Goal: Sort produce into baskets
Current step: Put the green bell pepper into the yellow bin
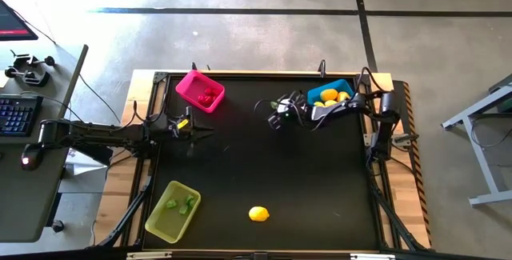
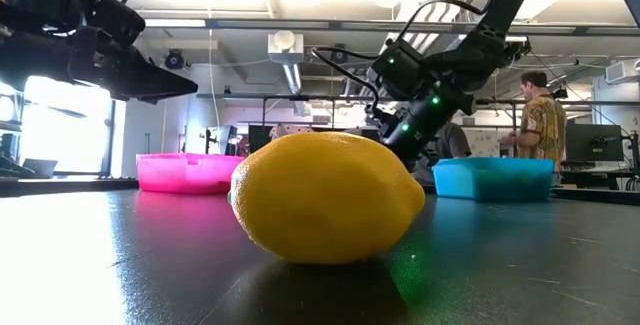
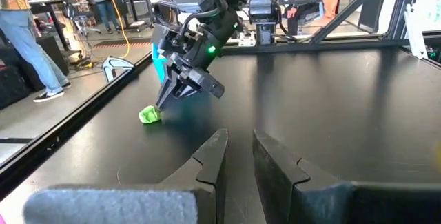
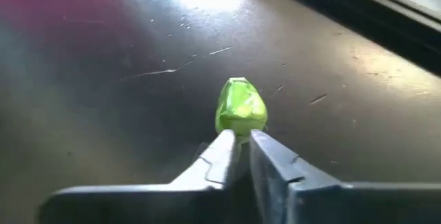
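Black and scuffed, the table (image 1: 264, 172) filled the workspace, with a busy workshop and a person in a patterned shirt (image 2: 541, 115) visible beyond its far edge. Three baskets sat on it: the yellow-green basket (image 1: 172, 211) near left holding green pieces, the pink basket (image 1: 200, 90) far left holding red ones, the blue basket (image 1: 331, 94) far right holding yellow ones. The left gripper (image 1: 202, 130) waited just near of the pink basket, fingers pressed almost together on nothing. The right gripper (image 4: 241, 151) had its tips nearly closed at the near edge of a small green piece (image 4: 240, 107) lying on the table left of the blue basket; whether it truly pinched the piece I could not tell. Doing this step well probably meant confirming the hold before lifting, then carrying across to the yellow-green basket. One lemon (image 1: 258, 214) lay near centre, beside that route; the left arm also reached in.
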`<action>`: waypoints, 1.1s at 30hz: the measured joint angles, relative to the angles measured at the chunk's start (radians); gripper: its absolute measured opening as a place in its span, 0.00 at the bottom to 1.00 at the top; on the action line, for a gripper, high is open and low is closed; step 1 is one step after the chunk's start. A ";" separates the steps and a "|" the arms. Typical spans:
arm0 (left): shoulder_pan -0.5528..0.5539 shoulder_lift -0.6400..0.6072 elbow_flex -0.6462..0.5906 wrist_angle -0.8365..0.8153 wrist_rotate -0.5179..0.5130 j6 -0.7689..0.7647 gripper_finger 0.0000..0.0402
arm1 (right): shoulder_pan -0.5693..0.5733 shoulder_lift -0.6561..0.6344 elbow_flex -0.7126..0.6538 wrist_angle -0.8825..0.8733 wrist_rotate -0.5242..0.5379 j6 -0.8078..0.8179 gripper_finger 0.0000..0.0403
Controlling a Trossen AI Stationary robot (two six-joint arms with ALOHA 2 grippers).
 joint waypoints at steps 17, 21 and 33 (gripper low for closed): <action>0.000 0.000 0.000 -0.006 0.000 0.000 0.13 | 0.119 -0.127 0.011 0.023 -0.046 -0.077 0.00; 0.000 0.000 0.000 -0.008 0.000 0.000 0.13 | 0.174 -0.135 0.011 0.054 -0.046 -0.077 0.00; 0.000 0.000 0.000 -0.008 0.000 0.000 0.13 | 0.101 -0.122 0.011 -0.053 0.048 0.018 0.20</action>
